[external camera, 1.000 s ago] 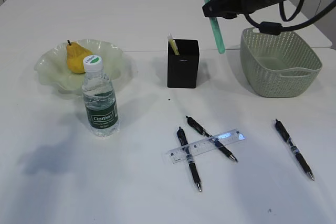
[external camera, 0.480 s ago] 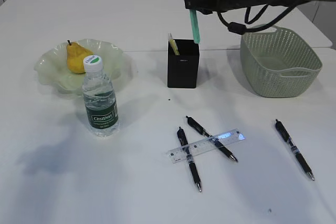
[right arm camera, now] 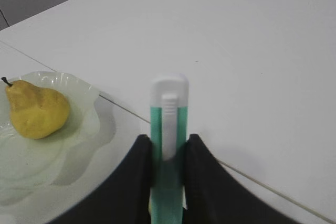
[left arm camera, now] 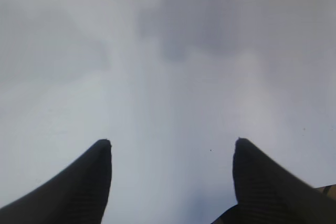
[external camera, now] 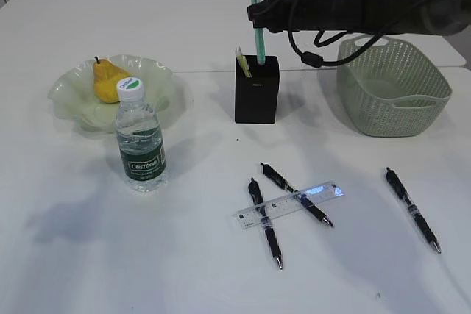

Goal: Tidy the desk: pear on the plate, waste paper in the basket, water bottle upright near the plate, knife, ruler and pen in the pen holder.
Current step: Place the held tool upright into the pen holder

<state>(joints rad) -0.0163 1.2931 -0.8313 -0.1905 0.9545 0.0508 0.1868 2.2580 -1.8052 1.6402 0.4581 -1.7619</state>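
The right gripper has its jaws squeezed tight on the mint-green pen, near the white top end. The pen stands straight up with its bottom end dipped into the pen holder. The yellow knife already pokes out of the holder, at about 9 o'clock from the pen.

The pen looks light, hard and smooth, so I think it could slip if the squeeze were loose. Holding it near the top seems good, because the tip goes in first.

The left gripper has its jaws wide apart and holds nothing, over bare table.

The pear lies on the plate, with the water bottle upright just beside it. The ruler lies across two black pens, at about 6 o'clock from the holder. The basket sits at 3 o'clock.
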